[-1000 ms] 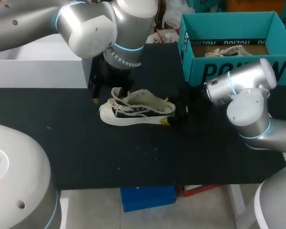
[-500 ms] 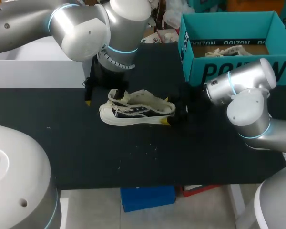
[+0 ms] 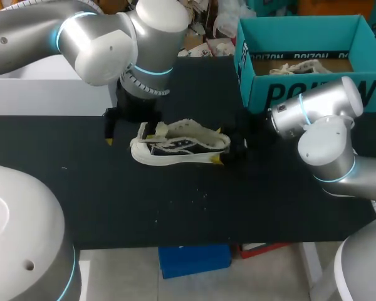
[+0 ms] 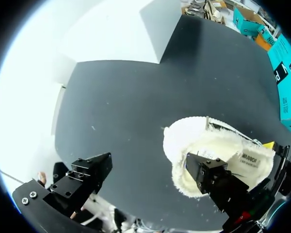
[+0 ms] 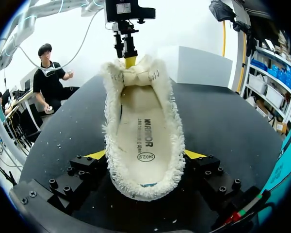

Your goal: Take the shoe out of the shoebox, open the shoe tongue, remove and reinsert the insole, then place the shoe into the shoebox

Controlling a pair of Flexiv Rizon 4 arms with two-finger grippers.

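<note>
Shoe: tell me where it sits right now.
Head view: the shoe lies mid-table, left of the teal shoebox, its heel clamped by the right gripper.

Cream-white over the shoe (image 3: 178,145), with dark navy side panels and a white sole. Teal on the shoebox (image 3: 258,94), banded black inside. Black, pale-flecked, across the table (image 3: 175,207). Silver, blue-ringed, on left arm (image 3: 100,44) and right arm (image 3: 323,147).

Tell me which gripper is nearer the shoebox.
Right. The right gripper clamps the shoe at its heel, close to the shoebox; the left gripper stands open at the shoe's toe end, farther away.
</note>
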